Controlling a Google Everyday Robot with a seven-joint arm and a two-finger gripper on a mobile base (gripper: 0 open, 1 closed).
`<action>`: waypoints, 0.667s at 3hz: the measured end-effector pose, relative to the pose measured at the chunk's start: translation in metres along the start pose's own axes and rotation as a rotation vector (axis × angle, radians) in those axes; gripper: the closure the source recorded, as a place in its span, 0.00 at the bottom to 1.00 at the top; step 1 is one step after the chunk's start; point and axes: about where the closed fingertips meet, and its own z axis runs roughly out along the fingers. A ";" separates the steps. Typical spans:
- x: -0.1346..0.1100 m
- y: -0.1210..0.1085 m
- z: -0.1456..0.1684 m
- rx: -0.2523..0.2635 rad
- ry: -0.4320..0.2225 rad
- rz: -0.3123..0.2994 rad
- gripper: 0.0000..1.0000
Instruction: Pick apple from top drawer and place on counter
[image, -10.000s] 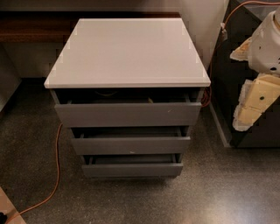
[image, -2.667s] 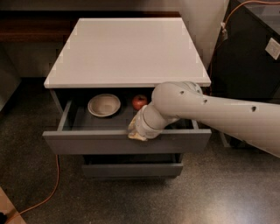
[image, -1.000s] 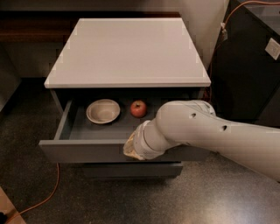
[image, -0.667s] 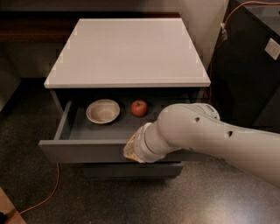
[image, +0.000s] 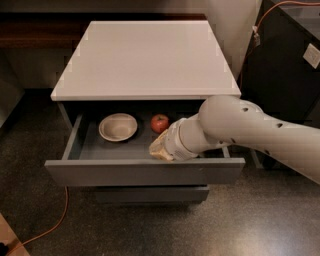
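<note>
Camera view: the top drawer (image: 145, 171) is pulled open under the white worktop (image: 145, 55). The apple (image: 160, 123) sits on the drawer's dark floor, just right of the beige bowl (image: 118, 127). The gripper (image: 159, 148), on the thick white arm (image: 250, 132), is down inside the drawer just in front of the apple, by the front panel; whether it's clenched or released, I cannot tell.
</note>
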 end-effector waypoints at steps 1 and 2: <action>-0.004 -0.035 -0.003 0.011 -0.072 0.114 0.30; 0.001 -0.060 0.015 0.006 -0.108 0.259 0.05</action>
